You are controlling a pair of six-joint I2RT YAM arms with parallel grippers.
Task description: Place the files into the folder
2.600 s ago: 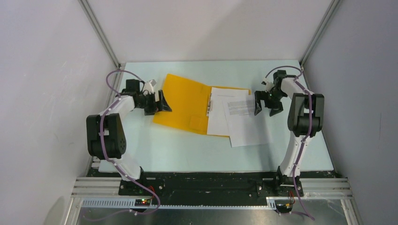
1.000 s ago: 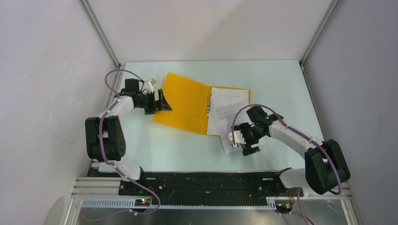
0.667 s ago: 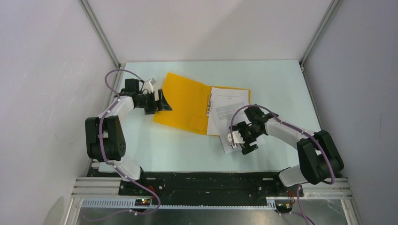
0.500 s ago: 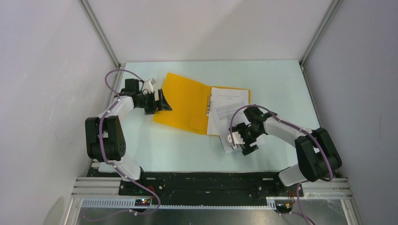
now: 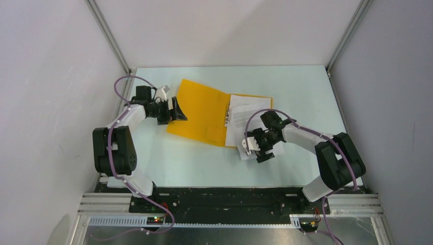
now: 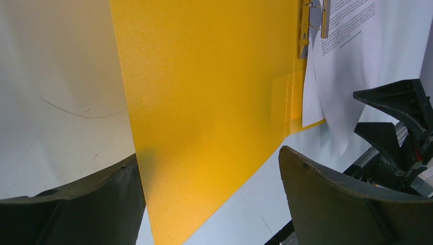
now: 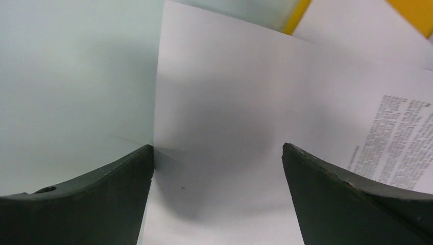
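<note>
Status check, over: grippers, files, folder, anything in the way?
Left gripper open, straddling left edge of folder. Right gripper open over loose sheet, nothing held. Sheet partly off folder. Nothing blocking.

Lab robot cell — white panel walls (image 5: 51, 76), aluminium frame (image 5: 109, 38)

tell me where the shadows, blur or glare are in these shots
Right wrist: a soft grey shadow lies on the loose sheet between the dark, blurry fingers of the right gripper; the print at the right edge is sharper. Left wrist: the folder darkens near the left gripper, and its yellow looks grainy. Top external: even light, no glare on the table.
</note>
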